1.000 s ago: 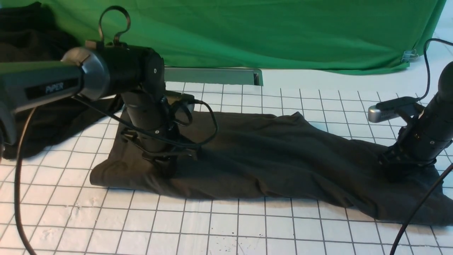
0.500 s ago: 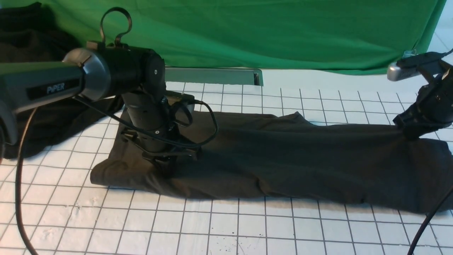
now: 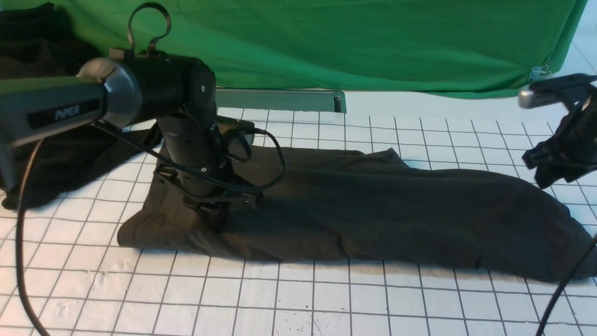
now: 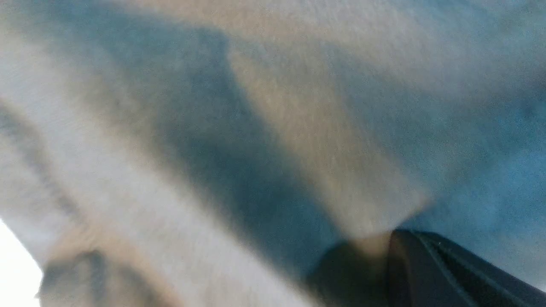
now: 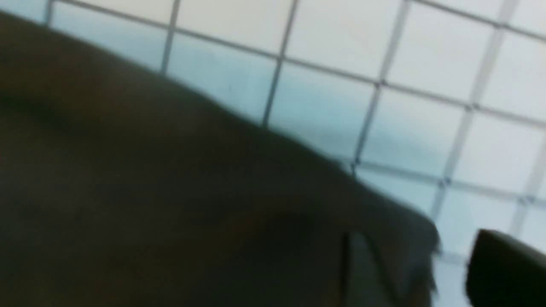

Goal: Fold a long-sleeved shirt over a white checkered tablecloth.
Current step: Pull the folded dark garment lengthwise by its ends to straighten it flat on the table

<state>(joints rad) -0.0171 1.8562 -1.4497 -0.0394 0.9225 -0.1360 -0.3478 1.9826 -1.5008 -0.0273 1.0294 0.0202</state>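
**A:** What is the left claw doing?

**B:** The left gripper (image 3: 212,219) is clenched. It points down into the long-sleeved shirt (image 3: 373,210), near the shirt's left end. In the left wrist view a ridge of cloth runs right up to the one black finger (image 4: 426,273) that shows, so it has a pinch of the shirt.

**A:** And the right one?

**B:** The right gripper (image 3: 545,175) hangs by the right edge of the white checkered tablecloth (image 3: 298,298), just above the shirt's right end and clear of it. In the right wrist view a black fingertip shows beside the shirt's edge. It holds nothing.

**A:** Where does the shirt lie?

**B:** It lies in a long rumpled band across the middle of the tablecloth, reaching almost to the right edge.

**A:** Is there any writing?

**B:** "PiPER" in pale letters on the left arm (image 3: 67,113). I can read nothing else.

**A:** What else is there?

**B:** A black garment (image 3: 56,158) lies at the far left corner. A green drape (image 3: 350,42) hangs along the far edge, with a metal bar (image 3: 280,99) below it.
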